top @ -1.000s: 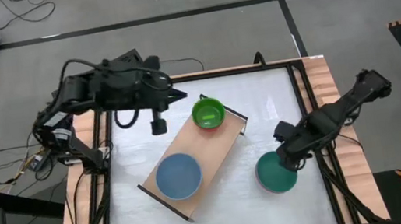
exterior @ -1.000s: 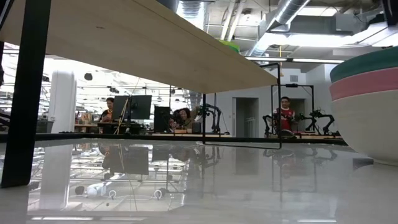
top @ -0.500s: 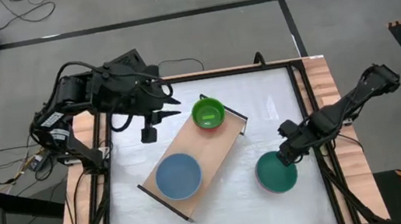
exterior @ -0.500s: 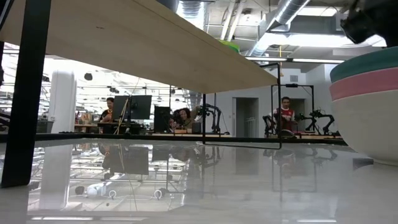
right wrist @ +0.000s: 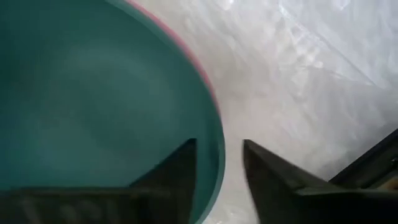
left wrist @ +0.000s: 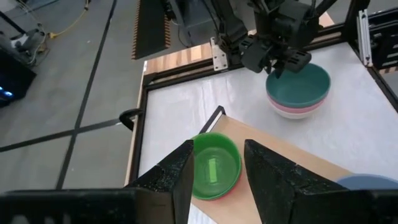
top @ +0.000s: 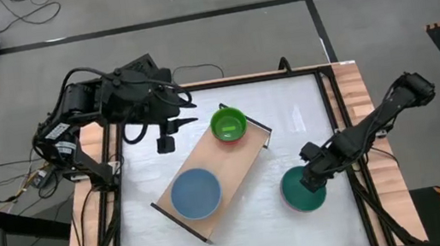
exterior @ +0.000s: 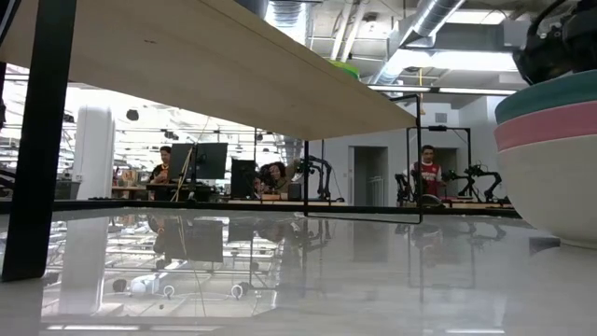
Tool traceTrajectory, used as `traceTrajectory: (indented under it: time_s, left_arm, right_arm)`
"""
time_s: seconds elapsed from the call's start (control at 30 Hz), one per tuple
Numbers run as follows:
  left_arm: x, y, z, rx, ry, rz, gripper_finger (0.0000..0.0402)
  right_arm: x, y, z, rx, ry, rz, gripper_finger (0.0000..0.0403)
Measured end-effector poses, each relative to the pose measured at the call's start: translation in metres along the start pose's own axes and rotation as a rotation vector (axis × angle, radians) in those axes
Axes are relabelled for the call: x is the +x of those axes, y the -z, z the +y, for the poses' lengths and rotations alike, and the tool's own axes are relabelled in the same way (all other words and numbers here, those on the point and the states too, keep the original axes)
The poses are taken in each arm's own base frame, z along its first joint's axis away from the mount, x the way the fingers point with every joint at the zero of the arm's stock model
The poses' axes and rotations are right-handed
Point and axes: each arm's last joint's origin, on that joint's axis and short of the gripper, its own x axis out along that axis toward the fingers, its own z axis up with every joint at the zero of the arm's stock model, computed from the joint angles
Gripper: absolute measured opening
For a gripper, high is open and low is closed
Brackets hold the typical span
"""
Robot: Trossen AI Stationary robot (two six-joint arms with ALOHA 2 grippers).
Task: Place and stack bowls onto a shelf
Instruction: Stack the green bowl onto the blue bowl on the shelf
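Observation:
The shelf (top: 225, 170) lies slantwise on the white table. A lime green bowl (top: 228, 124) sits on its far end and a blue bowl (top: 195, 193) on its near end. Right of the shelf, a teal bowl (top: 302, 193) tops a stack, nested in a pink bowl (exterior: 548, 126) and a cream one (exterior: 560, 187). My right gripper (right wrist: 217, 143) points down at the teal bowl's far right rim (right wrist: 219, 163), open, with one finger inside the bowl and one outside. My left gripper (top: 166, 141) hangs open above the table's far left, clear of everything.
Black rails (top: 330, 99) and wooden strips run along the table's left and right edges. The shelf's thin black end frame (top: 257, 126) stands beside the green bowl. Bare table (top: 298, 125) lies far of the stack. People sit at desks (exterior: 270, 177) in the room behind.
My right gripper has come down toward the teal bowl and now stands at its rim; in the low view it has sunk into the picture above the stack. The bowls and the shelf have stayed where they were.

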Motion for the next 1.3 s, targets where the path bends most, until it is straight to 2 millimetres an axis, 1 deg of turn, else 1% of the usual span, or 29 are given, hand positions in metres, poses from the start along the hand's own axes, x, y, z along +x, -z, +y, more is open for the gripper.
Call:
traceTrajectory:
  time_s: [0.17, 0.2, 0.33, 0.5, 0.63, 0.73, 0.87, 1.0, 1.1, 1.2, 1.3]
  left_arm:
    - [0.0, 0.001, 0.0, 0.002, -0.011, 0.013, 0.0128]
    - [0.0, 0.001, 0.0, 0.002, -0.017, 0.015, 0.0128]
    - [0.0, 0.002, 0.0, 0.0, -0.017, 0.024, 0.0128]
    - [0.0, 0.002, 0.0, 0.001, -0.017, 0.025, 0.0128]
    - [0.006, 0.002, -0.002, 0.021, -0.006, 0.04, 0.0128]
    - [0.015, 0.001, -0.008, 0.084, 0.074, 0.038, 0.0128]
    - [0.03, -0.003, -0.027, 0.268, 0.165, 0.044, 0.0129]
    - [0.054, -0.008, -0.047, 0.475, 0.191, 0.045, 0.0133]
    - [0.074, -0.013, -0.058, 0.556, 0.2, 0.02, 0.0135]
    - [0.093, -0.016, -0.065, 0.626, 0.201, 0.006, 0.0136]
    - [0.11, -0.019, -0.069, 0.703, 0.173, -0.014, 0.0136]
  right_arm:
    - [-0.001, 0.0, 0.0, 0.006, 0.0, 0.003, 0.0046]
    - [-0.002, 0.0, 0.001, 0.007, -0.005, 0.002, 0.003]
    - [-0.01, -0.001, 0.005, 0.007, -0.022, -0.003, 0.0029]
    - [-0.028, -0.002, 0.01, 0.009, -0.052, -0.01, 0.003]
    - [-0.045, -0.003, 0.015, 0.009, -0.087, -0.019, 0.003]
    - [-0.06, -0.004, 0.018, 0.012, -0.109, -0.033, 0.003]
    - [-0.09, -0.009, 0.023, 0.005, -0.178, -0.066, 0.003]
    - [-0.128, -0.016, 0.021, -0.021, -0.238, -0.099, 0.003]
    - [-0.15, -0.022, 0.017, -0.033, -0.268, -0.125, 0.003]
    - [-0.166, -0.028, 0.013, -0.037, -0.292, -0.151, 0.003]
    - [-0.174, -0.036, 0.008, -0.033, -0.298, -0.174, 0.003]
